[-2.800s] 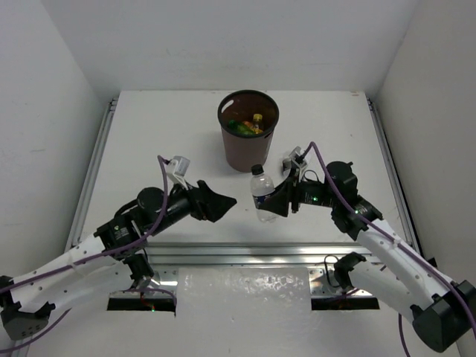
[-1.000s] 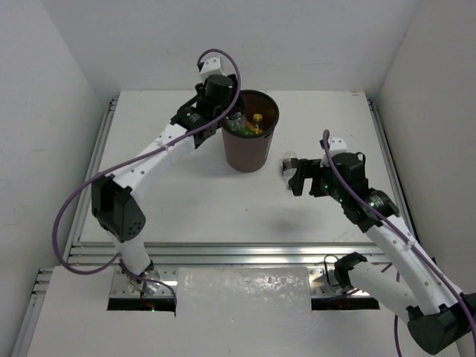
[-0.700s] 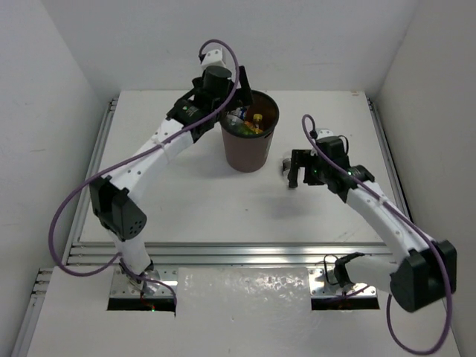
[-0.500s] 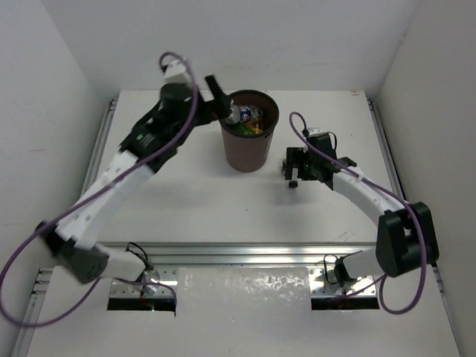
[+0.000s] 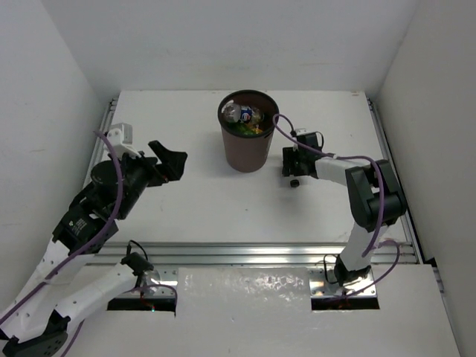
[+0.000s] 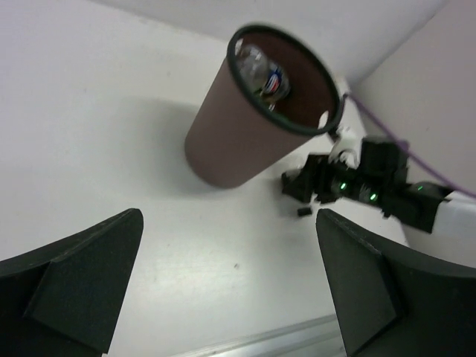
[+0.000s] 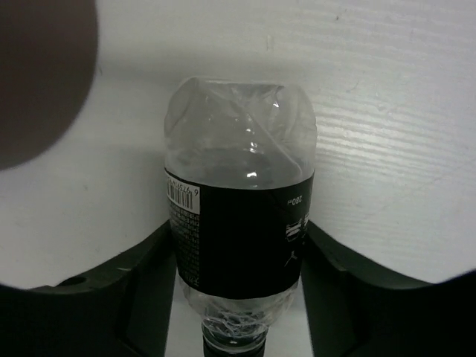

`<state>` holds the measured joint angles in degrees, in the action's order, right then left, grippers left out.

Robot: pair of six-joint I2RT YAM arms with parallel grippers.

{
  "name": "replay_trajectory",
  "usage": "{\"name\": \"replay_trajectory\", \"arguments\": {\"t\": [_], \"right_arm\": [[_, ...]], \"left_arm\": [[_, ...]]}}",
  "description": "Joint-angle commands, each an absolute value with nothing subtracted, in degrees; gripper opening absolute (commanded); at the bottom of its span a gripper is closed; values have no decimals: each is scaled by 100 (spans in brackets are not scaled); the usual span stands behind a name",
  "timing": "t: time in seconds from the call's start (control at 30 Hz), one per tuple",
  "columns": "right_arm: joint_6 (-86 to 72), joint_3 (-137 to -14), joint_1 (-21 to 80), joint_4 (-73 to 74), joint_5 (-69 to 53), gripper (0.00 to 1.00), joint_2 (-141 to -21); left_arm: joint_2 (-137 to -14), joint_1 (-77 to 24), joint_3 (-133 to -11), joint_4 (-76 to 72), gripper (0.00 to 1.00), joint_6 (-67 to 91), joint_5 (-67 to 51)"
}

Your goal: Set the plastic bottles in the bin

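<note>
Since 0.5 s ago L arm (image 5: 111, 192) had swung back from the bin (image 5: 248, 152) to the near-left of the counter (image 5: 201, 208), and R arm (image 5: 335, 166) had folded in tighter beside the bin. L jaws stood wide open w/ nothing in them. R jaws were closed on a clear bottle (image 7: 239, 223), gripping both sides of its label, cap end toward the wrist cam. It sat low, just right of the bin. Other bottles (image 5: 242, 115) already lay in the bin: one clear w/ a blue-red label on top, orange/green/yellow bits under it.

Step in hand, by the look of it: getting the held bottle in. Next move prob. calls for lifting R wrist above the black rim, shifting left over the opening, then letting go. Bin wall is close, so a clip on the way up could tip it.

Held bottle's label was black w/ a barcode, a "9" beside it & small white print, approx. "280". Blue-red label was too small to read.
</note>
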<state>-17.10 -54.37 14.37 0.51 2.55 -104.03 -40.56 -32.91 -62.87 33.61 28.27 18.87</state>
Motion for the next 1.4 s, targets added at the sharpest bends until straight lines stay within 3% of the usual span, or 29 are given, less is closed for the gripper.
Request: {"name": "replay_trajectory", "arguments": {"t": [0.0, 0.1, 0.2, 0.33, 0.43, 0.57, 0.8, 0.97, 1.1, 1.3, 1.37], "right_arm": [[-1512, -5319, 1406, -553, 88, 53, -10144], [-1730, -4653, 1415, -580, 106, 36, -9330], [-1994, -4089, 1415, -528, 18, 34, -8274], [-2171, -3315, 1397, -431, -2171, 33, -6325], [-2285, -3191, 1415, -273, -3354, 32, -5645], [-2671, -3067, 1459, -623, -5251, 32, -4591], [-3057, -3454, 1529, -817, -6608, 32, -4254], [-3401, -3463, 1538, -1247, -6899, 33, -4131], [-3516, -3585, 1538, -1468, -6768, 33, -4210], [-3498, -3691, 1538, -1450, -6347, 40, -4394], [-3498, -3674, 1538, -1380, -6215, 53, -4412]], "left_arm": [[-3938, -3296, -6100, 3612, 100, 2733, 1758], [-4147, -3296, -5793, 3341, 100, 2803, 1267], [-4350, -3287, -5538, 2806, 100, 2874, 319], [-4893, -3348, -5222, 1207, 100, 3067, -1733], [-5403, -3594, -5255, 257, 100, 3242, -2643], [-5958, -4525, -5738, 228, 100, 2989, -1700], [-6801, -4790, -6196, -280, 100, 3181, -1828], [-7005, -4834, -6231, -605, 97, 3269, -2065], [-7259, -4904, -6249, -922, 77, 3375, -2740], [-7321, -4957, -6345, -994, 8, 3419, -3032], [-7330, -4948, -6503, -818, 1, 3419, -2962]]}}
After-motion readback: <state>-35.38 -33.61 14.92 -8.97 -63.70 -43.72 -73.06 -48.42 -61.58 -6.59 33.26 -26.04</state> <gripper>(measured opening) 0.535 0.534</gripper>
